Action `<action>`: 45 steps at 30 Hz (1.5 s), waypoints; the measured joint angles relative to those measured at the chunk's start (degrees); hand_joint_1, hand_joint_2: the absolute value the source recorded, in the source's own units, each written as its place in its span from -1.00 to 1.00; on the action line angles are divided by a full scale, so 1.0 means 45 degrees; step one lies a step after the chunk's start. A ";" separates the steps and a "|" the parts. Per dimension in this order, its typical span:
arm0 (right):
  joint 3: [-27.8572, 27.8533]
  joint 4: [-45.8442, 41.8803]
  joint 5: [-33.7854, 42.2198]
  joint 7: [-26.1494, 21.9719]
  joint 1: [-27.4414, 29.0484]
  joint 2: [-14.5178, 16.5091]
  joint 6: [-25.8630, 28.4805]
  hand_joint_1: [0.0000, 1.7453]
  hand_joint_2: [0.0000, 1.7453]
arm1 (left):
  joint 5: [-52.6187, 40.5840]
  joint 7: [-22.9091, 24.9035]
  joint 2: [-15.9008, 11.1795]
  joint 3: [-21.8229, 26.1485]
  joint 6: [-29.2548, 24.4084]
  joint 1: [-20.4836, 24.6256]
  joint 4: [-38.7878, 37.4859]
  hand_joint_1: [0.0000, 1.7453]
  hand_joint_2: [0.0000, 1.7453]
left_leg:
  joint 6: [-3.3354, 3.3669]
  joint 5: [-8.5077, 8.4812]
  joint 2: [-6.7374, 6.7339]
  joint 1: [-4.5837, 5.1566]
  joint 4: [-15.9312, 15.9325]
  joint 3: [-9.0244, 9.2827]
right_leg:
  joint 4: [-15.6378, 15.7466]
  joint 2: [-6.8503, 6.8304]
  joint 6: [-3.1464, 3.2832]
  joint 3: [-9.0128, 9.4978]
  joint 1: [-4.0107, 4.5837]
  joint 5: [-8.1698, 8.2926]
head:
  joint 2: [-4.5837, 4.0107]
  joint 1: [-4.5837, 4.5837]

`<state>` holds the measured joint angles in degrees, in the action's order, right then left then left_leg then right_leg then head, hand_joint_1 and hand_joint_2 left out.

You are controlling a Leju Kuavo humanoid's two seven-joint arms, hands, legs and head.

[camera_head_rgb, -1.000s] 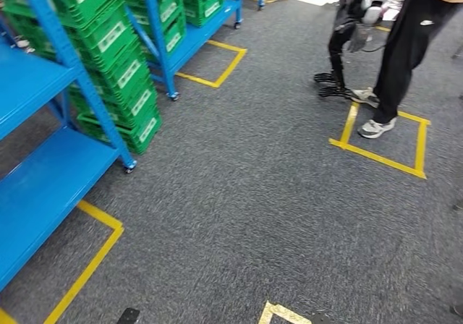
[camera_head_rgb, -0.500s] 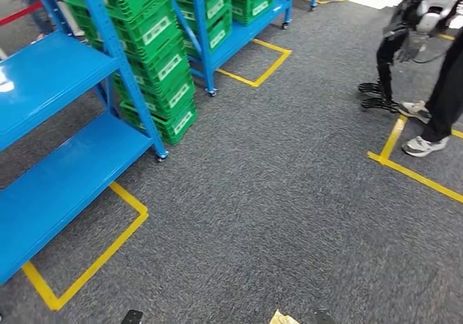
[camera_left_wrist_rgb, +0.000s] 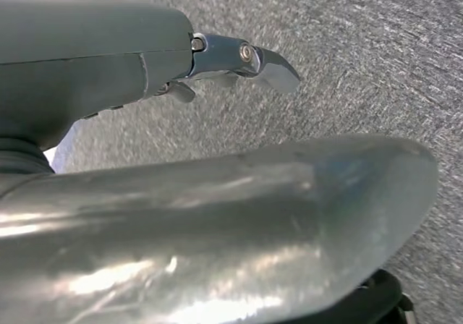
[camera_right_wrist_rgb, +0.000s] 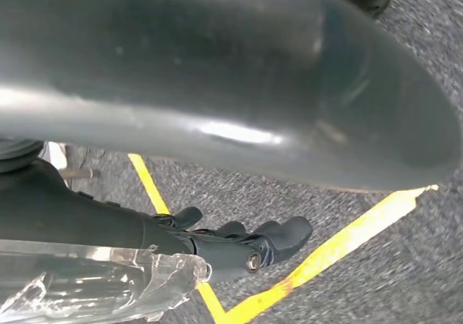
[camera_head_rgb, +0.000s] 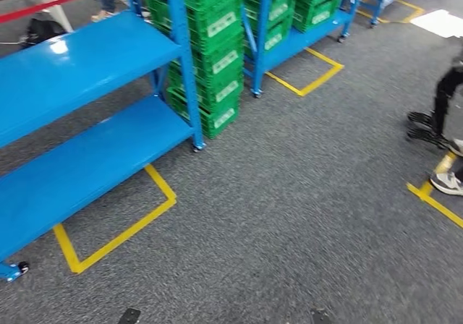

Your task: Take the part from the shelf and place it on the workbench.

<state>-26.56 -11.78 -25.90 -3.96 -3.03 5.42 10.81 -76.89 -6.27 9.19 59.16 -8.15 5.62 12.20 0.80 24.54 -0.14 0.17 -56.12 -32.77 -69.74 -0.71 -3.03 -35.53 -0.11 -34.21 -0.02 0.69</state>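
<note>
A blue shelf rack stands at the left of the head view, with two flat blue boards, the lower one close to the floor. My left hand hangs over grey carpet with its fingers stretched out and nothing in it. My right hand hangs over carpet and yellow tape, fingers loosely extended and holding nothing. A clear plastic piece lies along the right hand's back.
Stacked green crates sit beside the rack's post, with more on a second blue rack. Yellow tape marks floor bays. A person's shoe and dark robot feet are at the right edge. Red barrier tape runs behind.
The camera has swung left: the racks and crates slid right and toward the picture's centre, and the person slid off to the right edge. More of the near rack shows.
</note>
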 joint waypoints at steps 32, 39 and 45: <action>-0.0109 0.0012 -0.0069 0.0033 0.0034 0.0015 -0.0004 -1.00 -1.00 | 0.0096 0.0000 -0.0007 0.0012 -0.0030 -0.0015 0.0000 -1.00 -1.00 | -0.0062 -0.0035 0.0304 -0.0041 0.0023 0.0028 | -0.0918 0.0078 -0.0022 -0.0405 -0.0029 -0.0305 | 0.0000 0.0068; -0.0113 0.0036 -0.0157 0.0032 0.0012 0.0017 -0.0008 -1.00 -1.00 | 0.0087 0.0000 -0.0026 0.0011 -0.0024 -0.0036 0.0000 -1.00 -1.00 | -0.0356 -0.0087 0.1491 -0.0061 -0.0066 -0.0044 | 0.2416 0.1325 0.0082 0.0907 -0.0213 0.1525 | 0.0000 0.0069; -0.0123 0.0044 -0.0191 0.0019 0.0006 0.0033 -0.0010 -1.00 -1.00 | 0.0085 -0.0002 -0.0053 0.0012 -0.0024 -0.0057 0.0000 -1.00 -1.00 | -0.0754 0.0775 0.0532 -0.0062 -0.1604 -0.0938 | 0.2536 0.0444 0.0505 0.0952 -0.0172 0.1634 | 0.0000 -0.0103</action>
<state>-27.11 -11.58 -26.76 -3.87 -3.00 5.57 10.77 -76.50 -6.28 8.95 59.22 -8.26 5.36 12.20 -2.59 28.03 2.25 -0.11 -63.34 -36.99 -58.33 1.29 -0.76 -31.24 -0.88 -26.85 -0.02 0.22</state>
